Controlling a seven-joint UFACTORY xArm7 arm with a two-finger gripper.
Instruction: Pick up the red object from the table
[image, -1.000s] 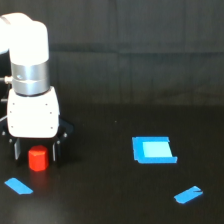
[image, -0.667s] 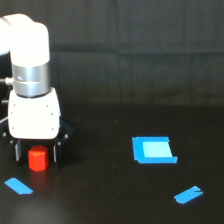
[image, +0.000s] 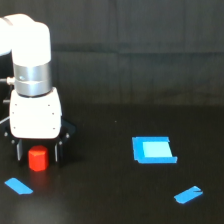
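- Nearest my camera: 2 loose blue tape strips on the table (image: 110, 200). 1 strip (image: 18, 186) sits low on the exterior view's left, the other strip (image: 188, 194) low on the exterior view's right. Both lie flat and tilted.
- Next row back: the red object (image: 37, 158) on the exterior view's left. It looks upright, and I read its base as resting on the table, though the dark surface makes contact hard to confirm.
- The left strip lies just in front of the red object, slightly further left, and apart from it.
- The gripper (image: 38, 151) is straddling the red object, with 1 dark finger (image: 19, 151) on each side. The fingers look spread wider than the block, with a thin dark gap on each side as I see it. At this resolution I can't confirm whether the pads touch it.
- Same depth, on the exterior view's right: a blue square patch (image: 154, 149) with a lighter centre, flat and well apart from the gripper.
- Above the gripper: a white boxy wrist housing (image: 35, 114), then a silver band (image: 32, 78), then the white arm link (image: 27, 37) running off the exterior view's left.
- Farthest back: a dark backdrop (image: 145, 25) behind the table edge.
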